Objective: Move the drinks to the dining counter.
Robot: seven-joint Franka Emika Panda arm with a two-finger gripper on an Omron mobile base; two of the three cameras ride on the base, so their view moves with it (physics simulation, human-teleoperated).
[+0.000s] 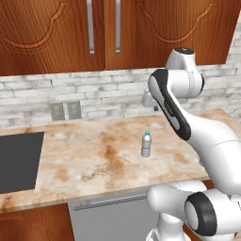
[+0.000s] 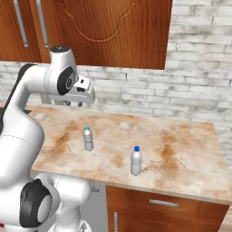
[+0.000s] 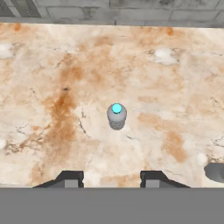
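Claw (image 3: pixel 112 177) open, empty, hovering above teal-capped bottle (image 3: pixel 117 116) mid-surface (image 3: pixel 52 65). Pre-grasp step: probably needs to drop down.

I see a beige marble worktop (image 2: pixel 181 149) streaked with rust-brown veins and pale whitish patches. On it stands a clear ribbed plastic bottle with a teal-green cap (image 2: pixel 88 138), and nearer the front edge a smooth white plastic bottle with a blue cap (image 2: pixel 136 161). Behind them I read a whitewashed grey-mottled brick wall (image 2: pixel 199 90), reddish-brown carved wooden upper cabinets (image 1: pixel 47 33) with silver bar handles (image 1: pixel 90 26), and at the worktop's left edge a flat black cooktop (image 1: pixel 16 160).
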